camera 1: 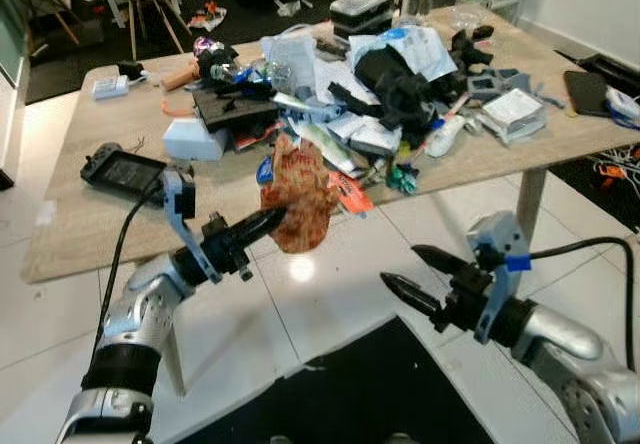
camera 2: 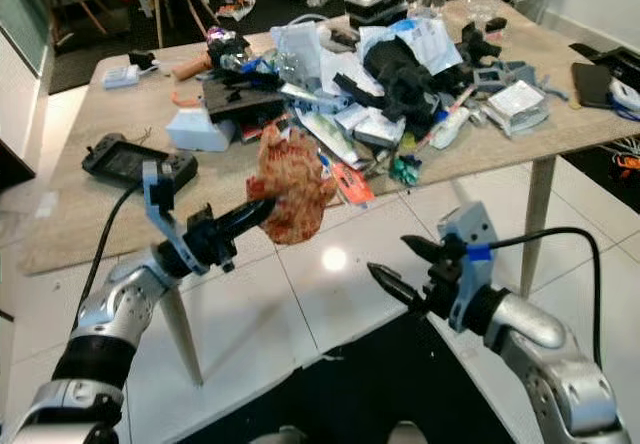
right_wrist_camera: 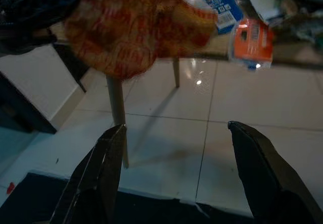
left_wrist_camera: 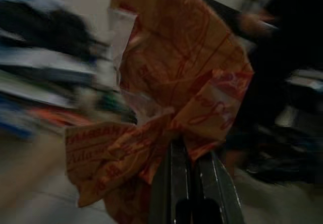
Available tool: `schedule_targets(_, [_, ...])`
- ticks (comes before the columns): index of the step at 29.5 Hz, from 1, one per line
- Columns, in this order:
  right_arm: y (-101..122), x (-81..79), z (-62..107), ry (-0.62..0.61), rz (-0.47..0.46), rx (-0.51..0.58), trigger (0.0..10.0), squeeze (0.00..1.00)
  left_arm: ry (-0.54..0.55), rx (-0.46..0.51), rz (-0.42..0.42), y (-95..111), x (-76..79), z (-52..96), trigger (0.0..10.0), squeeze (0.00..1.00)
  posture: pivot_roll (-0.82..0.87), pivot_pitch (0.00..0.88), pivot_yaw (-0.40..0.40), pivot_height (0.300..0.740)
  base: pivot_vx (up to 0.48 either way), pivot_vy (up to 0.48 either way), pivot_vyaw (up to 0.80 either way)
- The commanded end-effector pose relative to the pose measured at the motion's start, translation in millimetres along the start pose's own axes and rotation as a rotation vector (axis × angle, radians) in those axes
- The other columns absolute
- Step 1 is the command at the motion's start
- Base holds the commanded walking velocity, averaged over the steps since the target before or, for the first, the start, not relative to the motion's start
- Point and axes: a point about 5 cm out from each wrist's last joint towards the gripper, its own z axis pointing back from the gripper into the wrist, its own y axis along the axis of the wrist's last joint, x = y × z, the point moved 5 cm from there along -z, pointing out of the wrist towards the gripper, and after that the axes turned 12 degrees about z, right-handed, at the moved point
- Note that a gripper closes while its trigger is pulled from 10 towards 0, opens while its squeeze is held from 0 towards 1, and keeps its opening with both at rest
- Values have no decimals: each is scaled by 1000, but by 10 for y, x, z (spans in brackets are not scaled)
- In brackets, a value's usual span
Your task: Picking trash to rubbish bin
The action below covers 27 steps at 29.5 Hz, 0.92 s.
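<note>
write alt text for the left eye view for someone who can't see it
The left gripper holds a crumpled orange-brown paper wrapper in the air at the front edge of a wooden table heaped with clutter. The right gripper hangs open over the white tiled floor.

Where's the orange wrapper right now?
The orange wrapper hangs pinched in the left hand, off the table's front edge above the tiled floor, left of the open right hand.
</note>
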Motion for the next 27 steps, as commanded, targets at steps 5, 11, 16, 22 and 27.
schedule_targets(5, [-300,-64,-101,-17,-63,-62,10000,0,-2,-71,82,-306,35,92,10000,0,-158,85,99,740,-417,0,0])
schedule_targets(11, [-730,6,-125,-114,-103,-178,10000,0,30,-142,131,-573,32,147,10000,0,-145,82,96,740,-417,0,0])
schedule_targets(16, [-823,-46,-170,-116,-141,-192,10000,0,64,-158,157,-719,18,124,10000,0,-136,77,97,740,-245,0,-320])
schedule_targets(22, [-811,-50,-231,-109,-127,-181,10000,0,109,-209,134,-949,12,29,10000,0,-127,72,99,740,0,0,-800])
schedule_targets(27, [-828,-6,-264,-128,-124,-172,10000,0,227,-239,75,-1094,-109,-35,10000,0,-117,68,100,740,0,0,-800])
